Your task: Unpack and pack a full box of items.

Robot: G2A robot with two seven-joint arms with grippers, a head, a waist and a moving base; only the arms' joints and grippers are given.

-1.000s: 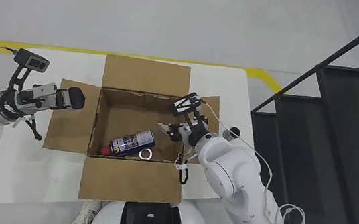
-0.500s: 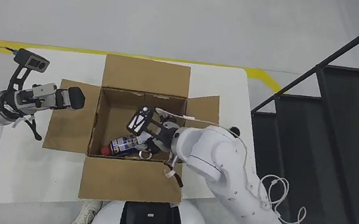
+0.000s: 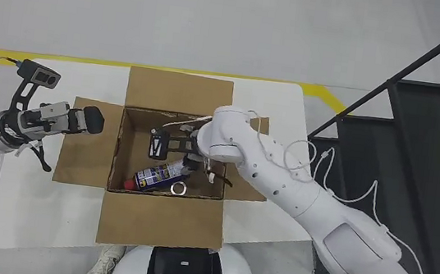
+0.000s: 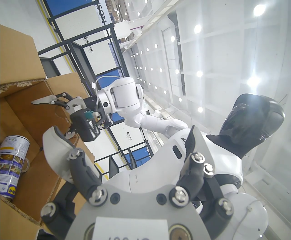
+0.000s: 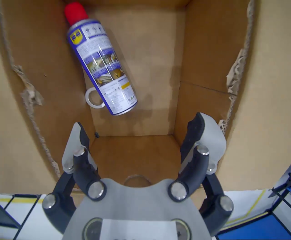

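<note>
So the cardboard box sits open on the white table, all four flaps folded out. There's not much in it: a blue spray can with a red cap lies on its side on the box floor, close to the wall nearest the robot. The cap points toward the robot's left corner. A small white ring lies right against the can near its bottom end.

The right tool hangs inside the box opening, above the floor. Its fingers are spread wide with nothing between them, and it's well clear of the can. From its wrist view the tool looks down at bare cardboard, with the can farther along the floor.

The left tool is outside the box, over the flap on the robot's left side. It's also spread apart and holding nothing. From its wrist view you can see the other arm's tool poking in over the box, with the can down below it.

Off to the robot's right there's a dark metal rack with shelves.
</note>
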